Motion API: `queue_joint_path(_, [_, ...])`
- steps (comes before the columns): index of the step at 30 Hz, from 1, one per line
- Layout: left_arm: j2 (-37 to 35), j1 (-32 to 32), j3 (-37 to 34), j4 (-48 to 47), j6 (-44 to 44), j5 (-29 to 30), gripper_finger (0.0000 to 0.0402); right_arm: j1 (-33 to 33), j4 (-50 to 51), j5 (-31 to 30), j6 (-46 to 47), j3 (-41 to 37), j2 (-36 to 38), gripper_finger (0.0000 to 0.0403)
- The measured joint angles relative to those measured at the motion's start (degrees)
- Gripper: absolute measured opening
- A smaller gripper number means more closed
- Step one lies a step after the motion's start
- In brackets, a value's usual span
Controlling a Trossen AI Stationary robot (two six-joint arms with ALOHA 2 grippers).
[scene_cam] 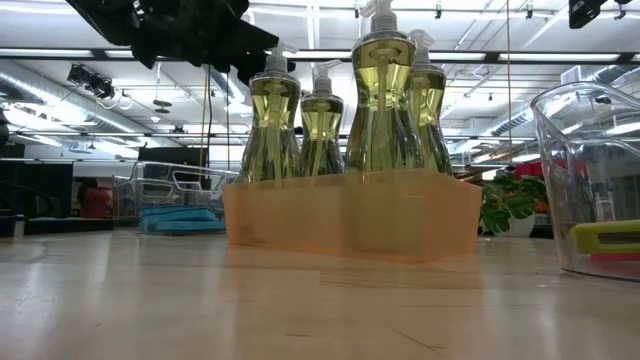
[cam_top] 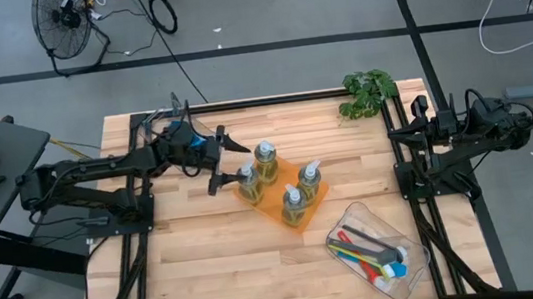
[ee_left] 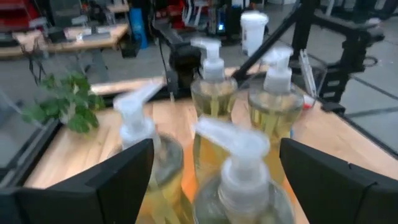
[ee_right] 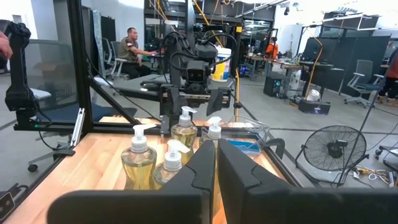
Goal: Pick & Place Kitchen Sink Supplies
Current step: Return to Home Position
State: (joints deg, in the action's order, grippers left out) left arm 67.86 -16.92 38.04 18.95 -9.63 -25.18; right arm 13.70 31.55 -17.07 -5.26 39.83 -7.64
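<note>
Four clear pump bottles of yellowish soap stand upright in an orange tray [cam_top: 275,207] at the table's middle. My left gripper [cam_top: 231,169] is at the tray's left side, open wide. Its two fingers [ee_left: 118,180] stand on either side of the nearest bottle [ee_left: 242,186], with a gap showing on both sides. In the high view that nearest bottle [cam_top: 248,179] is the left one of the group. My right gripper [ee_right: 216,171] waits shut at the table's right edge, pointing toward the bottles, with nothing between its fingers. Several brushes [cam_top: 363,247] lie in a clear bin.
A clear plastic bin [cam_top: 405,264] at the near right holds the brushes. A green leafy plant [cam_top: 369,93] lies at the far right corner. Bare wood shows at the near left of the table [cam_top: 209,267]. People sit in the room beyond.
</note>
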Motion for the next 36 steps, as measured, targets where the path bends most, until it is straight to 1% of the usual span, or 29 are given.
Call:
queue_joint_path(3, [-1.9,-0.6,0.0,-2.7,0.0,1.4,0.0351,0.0,0.0,0.0,0.0,0.0,0.0,0.0021])
queue_joint_path(10, [-8.9,-1.6,0.0,-8.4,0.1,1.7,0.035,0.0,0.0,0.0,0.0,0.0,0.0,0.0021])
queue_joint_path(19, [-17.9,0.4,0.0,-15.8,3.4,5.9,0.035,0.0,0.0,0.0,0.0,0.0,0.0,0.0021])
queue_joint_path(26, [-21.2,3.5,-0.1,-18.8,4.7,6.8,0.0348,0.0,0.0,0.0,0.0,0.0,0.0,0.0021])
queue_joint_path(28, [-22.5,4.6,-2.0,-17.6,4.9,7.7,0.034,0.0,0.0,0.0,0.0,0.0,0.0,0.0021])
queue_joint_path(30, [-24.1,5.5,-5.4,-14.7,6.6,8.3,0.0324,0.0,0.0,0.0,0.0,0.0,0.0,0.0021])
queue_joint_path(33, [-26.2,6.6,-10.9,-10.0,12.5,8.5,0.029,0.0,0.0,0.0,0.0,0.0,0.0,0.0021])
queue_joint_path(36, [-27.5,7.6,-14.5,-7.0,16.8,7.8,0.0251,0.0,0.0,0.0,0.0,0.0,0.0,0.0021])
